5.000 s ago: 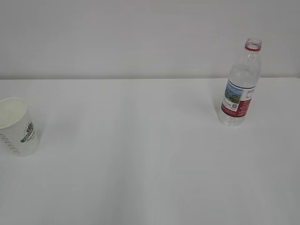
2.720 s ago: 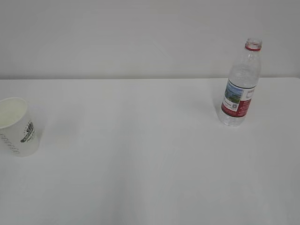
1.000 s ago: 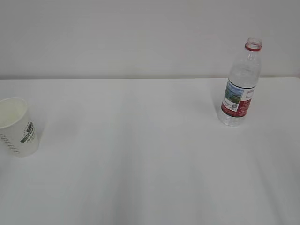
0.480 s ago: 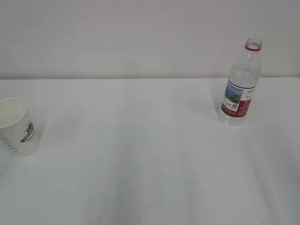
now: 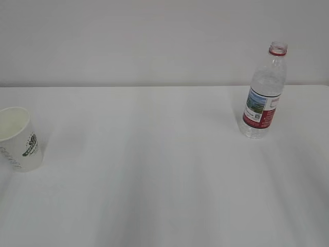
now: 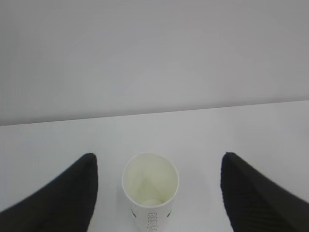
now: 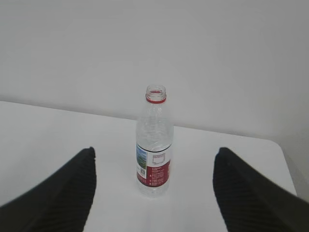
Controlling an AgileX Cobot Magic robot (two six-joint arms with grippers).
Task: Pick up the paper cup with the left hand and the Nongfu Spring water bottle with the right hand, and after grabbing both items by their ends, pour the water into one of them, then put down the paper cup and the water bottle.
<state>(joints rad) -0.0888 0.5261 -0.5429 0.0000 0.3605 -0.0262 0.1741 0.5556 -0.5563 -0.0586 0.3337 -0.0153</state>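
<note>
So the paper cup point(image 5: 18, 138) sits upright at the far left edge of the white counter point(image 5: 154, 154), and the Nongfu Spring water bottle point(image 5: 264, 92) stands way over on the right, toward the back, cap off with just the red neck ring showing. Neither gripper shows up in the exterior view.

From the left wrist, the left gripper point(image 6: 157, 193) has its jaws spread wide with nothing in them, and the cup point(image 6: 150, 191) stands out ahead of the fingers point(image 6: 63, 198), not yet between them. Looks empty inside, though honestly it's hard to be sure.

Same deal on the right: the right gripper point(image 7: 154, 191) is spread wide, holding nothing, lined up on the bottle point(image 7: 154, 142), which stands a bit ahead of it.
</note>
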